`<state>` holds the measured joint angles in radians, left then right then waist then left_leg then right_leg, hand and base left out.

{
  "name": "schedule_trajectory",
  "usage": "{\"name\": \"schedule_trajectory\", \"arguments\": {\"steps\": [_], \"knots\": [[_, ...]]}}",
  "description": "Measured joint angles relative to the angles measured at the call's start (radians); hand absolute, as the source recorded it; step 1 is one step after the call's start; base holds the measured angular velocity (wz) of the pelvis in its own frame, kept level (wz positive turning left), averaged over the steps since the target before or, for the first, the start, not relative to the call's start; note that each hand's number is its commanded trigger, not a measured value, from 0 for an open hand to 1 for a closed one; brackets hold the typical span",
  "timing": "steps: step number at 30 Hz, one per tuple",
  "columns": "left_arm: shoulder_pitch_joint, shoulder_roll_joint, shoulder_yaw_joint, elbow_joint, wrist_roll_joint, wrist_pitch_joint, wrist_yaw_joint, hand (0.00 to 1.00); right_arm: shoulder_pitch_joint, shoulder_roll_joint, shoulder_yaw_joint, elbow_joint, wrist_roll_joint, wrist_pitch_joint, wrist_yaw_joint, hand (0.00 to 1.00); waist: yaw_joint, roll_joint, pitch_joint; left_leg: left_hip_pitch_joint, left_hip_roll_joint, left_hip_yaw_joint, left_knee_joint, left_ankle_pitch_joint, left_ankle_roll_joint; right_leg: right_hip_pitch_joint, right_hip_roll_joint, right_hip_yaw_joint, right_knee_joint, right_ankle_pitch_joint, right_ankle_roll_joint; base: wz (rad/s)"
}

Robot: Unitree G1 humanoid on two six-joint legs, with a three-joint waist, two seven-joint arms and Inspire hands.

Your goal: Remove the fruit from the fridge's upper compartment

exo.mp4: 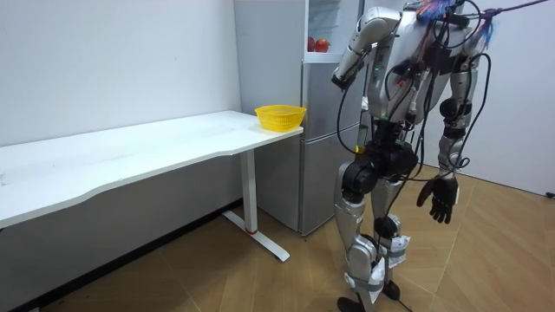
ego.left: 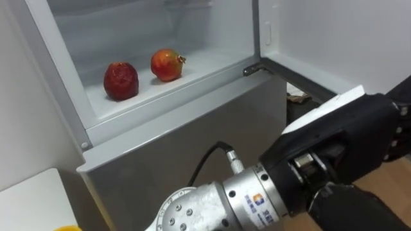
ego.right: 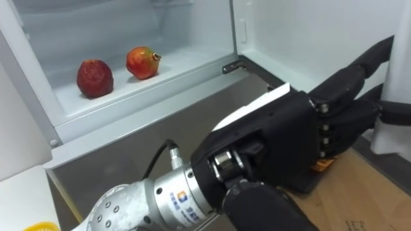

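Right eye view: 2 red fruits [ego.right: 95, 77] could be knocked off the shelf [ego.right: 183, 61] by a sideways sweep of the empty, straight-fingered left hand [ego.right: 289, 141].

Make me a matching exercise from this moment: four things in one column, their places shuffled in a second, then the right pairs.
1. darker red fruit
2. yellow bowl
3. left hand
4. right hand

A. hanging low beside the robot's leg
B. on the end of the white table
C. on the fridge shelf, left of the brighter fruit
D. raised in front of the open fridge

Pairs: 1-C, 2-B, 3-D, 4-A
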<state>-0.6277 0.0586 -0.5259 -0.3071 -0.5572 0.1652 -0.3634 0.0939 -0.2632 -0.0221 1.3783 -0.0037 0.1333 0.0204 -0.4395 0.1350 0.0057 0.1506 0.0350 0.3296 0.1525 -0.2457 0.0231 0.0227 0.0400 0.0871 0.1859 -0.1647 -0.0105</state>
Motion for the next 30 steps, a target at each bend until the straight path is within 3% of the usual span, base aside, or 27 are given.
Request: {"name": "schedule_trajectory", "arguments": {"steps": [9,12,15,18,20,22,25,28,30], "knots": [[0.0,0.0,0.0,0.0,0.0,0.0,0.003,0.0,0.003,0.0,0.001,0.004,0.001,-0.001,-0.018,0.0,0.005,-0.001,0.0008,0.001,0.0,0.0,0.0,0.0,0.0,-0.003,0.0,0.013,-0.001,0.0,0.0,-0.03],[0.0,0.003,0.001,-0.001,0.002,-0.002,0.003,0.0,-0.001,0.0,0.0,0.002,-0.003,-0.003,-0.017,0.0,0.011,-0.007,0.0052,-0.001,0.0,0.001,0.0,0.0,0.0,-0.005,0.0,0.005,0.0,-0.001,0.001,-0.01],[0.0,0.038,0.004,-0.002,0.002,-0.013,0.006,0.0,-0.001,0.0,0.001,0.001,-0.004,-0.011,-0.018,0.0,0.035,-0.019,0.0136,-0.002,-0.005,0.001,0.0,0.0,0.0,-0.005,0.001,0.005,0.003,-0.001,0.0,0.0],[0.005,0.107,0.032,-0.036,0.029,-0.012,0.007,0.0,-0.002,0.0,0.0,-0.008,-0.007,-0.01,-0.02,0.0,0.087,-0.022,0.015,-0.017,0.002,-0.002,0.005,0.0,0.0,-0.021,-0.001,-0.001,0.007,0.0,-0.001,0.0],[0.012,0.166,0.093,-0.084,0.052,-0.013,0.011,0.0,-0.005,0.004,-0.001,-0.015,-0.032,-0.01,-0.017,0.0,0.111,-0.027,0.0139,-0.028,0.003,-0.01,0.013,0.0,0.0,-0.021,-0.002,-0.013,0.002,0.004,0.0,0.22],[0.029,0.185,0.148,-0.111,0.07,-0.011,0.019,0.0,-0.005,0.004,-0.002,-0.024,-0.064,-0.011,-0.015,0.0,0.153,-0.03,0.0117,-0.028,0.003,-0.022,0.014,0.0,0.0,-0.017,-0.004,-0.024,0.002,0.005,-0.001,0.14],[0.107,0.209,0.236,-0.206,0.094,-0.018,0.035,0.0,-0.01,0.006,-0.002,-0.027,-0.098,-0.014,-0.005,0.0,0.195,-0.036,0.0051,-0.037,0.004,-0.05,0.015,0.001,-0.001,-0.012,-0.005,-0.049,-0.001,0.006,-0.004,0.24],[0.174,0.226,0.269,-0.248,0.139,-0.02,0.056,0.0,-0.015,0.014,0.0,-0.025,-0.127,-0.016,-0.016,0.0,0.256,-0.053,-0.0048,-0.033,0.004,-0.074,0.015,0.003,-0.005,0.003,-0.008,-0.073,-0.003,0.003,-0.009,0.26],[0.22,0.229,0.306,-0.275,0.171,-0.021,0.069,0.0,-0.018,0.025,-0.001,-0.023,-0.147,-0.032,-0.024,0.0,0.26,-0.064,-0.0048,-0.033,0.003,-0.101,0.016,0.006,-0.008,0.02,-0.013,-0.105,-0.005,0.001,-0.011,0.45]]}}
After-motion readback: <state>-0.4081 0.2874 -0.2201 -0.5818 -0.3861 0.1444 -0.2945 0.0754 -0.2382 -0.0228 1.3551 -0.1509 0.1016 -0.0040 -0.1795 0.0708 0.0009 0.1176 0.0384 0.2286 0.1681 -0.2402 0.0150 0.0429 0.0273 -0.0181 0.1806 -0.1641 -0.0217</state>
